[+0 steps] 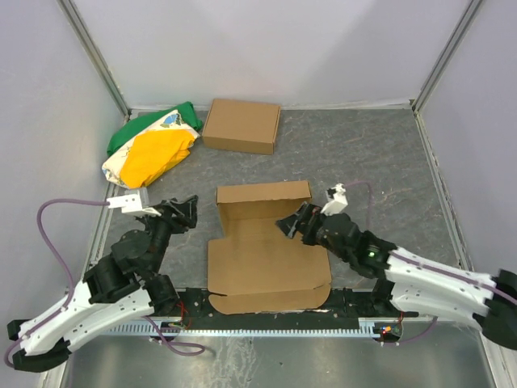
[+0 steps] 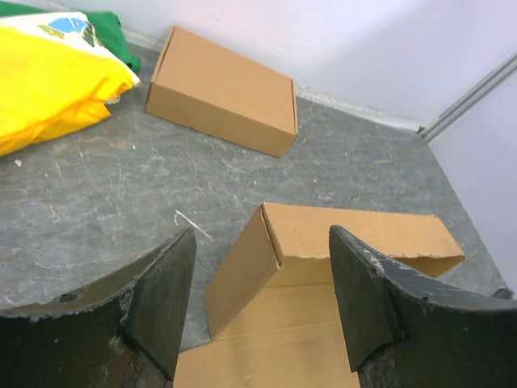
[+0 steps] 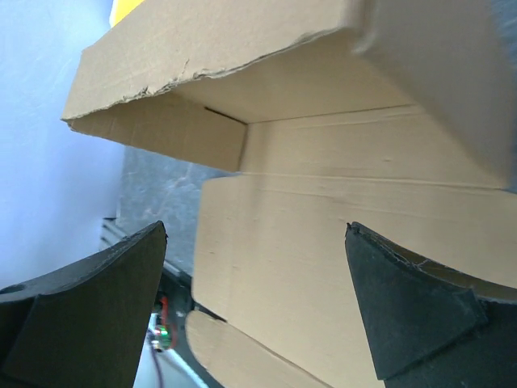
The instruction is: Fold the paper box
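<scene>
The paper box [image 1: 266, 263] lies in the middle of the table [image 1: 363, 153], between the two arms. Its nearest flap, with rounded corners, reaches over the black rail at the table's near edge. Beyond that flap the sheet lies flat.

The left gripper [image 1: 186, 212] is just left of the box, level with its far part. Its jaws stand apart and hold nothing. In the left wrist view the fingers [image 2: 166, 295] frame the box's raised left side wall without touching it.

The right gripper [image 1: 287, 226] is at the box's right side, reaching in over the sheet. Its jaws are spread wide with nothing clamped between them. Whether a fingertip touches the cardboard I cannot tell. In the right wrist view the flat sheet fills the space between the fingers [image 3: 412, 315].

At the far end of the box the back panel stands up and leans inward, with a short side wall raised at its left corner.

Farther back, well apart from it, lie a bag [image 1: 149, 149] at the left and a closed box [image 1: 242, 125] just beside it, near the back wall.
</scene>
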`<state>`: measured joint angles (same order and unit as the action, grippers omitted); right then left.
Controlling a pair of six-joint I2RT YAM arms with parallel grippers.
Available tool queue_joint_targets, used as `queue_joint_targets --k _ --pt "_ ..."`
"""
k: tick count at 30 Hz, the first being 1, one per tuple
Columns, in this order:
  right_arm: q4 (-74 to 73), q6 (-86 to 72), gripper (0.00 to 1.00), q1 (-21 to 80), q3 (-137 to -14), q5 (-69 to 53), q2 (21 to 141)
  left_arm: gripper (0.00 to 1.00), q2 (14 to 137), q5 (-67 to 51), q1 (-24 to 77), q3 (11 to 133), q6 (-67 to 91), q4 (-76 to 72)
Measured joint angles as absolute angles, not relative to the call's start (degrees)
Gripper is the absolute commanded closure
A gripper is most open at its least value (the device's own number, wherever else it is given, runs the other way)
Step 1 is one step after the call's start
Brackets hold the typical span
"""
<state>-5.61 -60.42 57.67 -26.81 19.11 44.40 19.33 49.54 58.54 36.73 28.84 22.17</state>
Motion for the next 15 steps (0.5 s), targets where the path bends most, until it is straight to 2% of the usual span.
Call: queue_joint_targets --k 2,7,11,15 --pt "3.7 -63.6 0.01 58.2 -26.4 17.5 52.3 0.27 17.0 50.5 58.5 36.5 27.8 21.8" --pt "19.9 -67.5 0.02 59.6 -26.3 17.7 62.1 0.28 13.6 52.6 58.5 35.3 25.6 20.6" --pt "30.1 -68.7 0.02 60.9 -26.2 21.1 64.1 0.28 12.8 53.4 58.5 35.1 25.1 20.6" --pt "32.6 -68.8 0.04 62.0 -26.6 25.0 63.9 0.28 12.4 54.0 58.5 35.1 24.8 20.5"
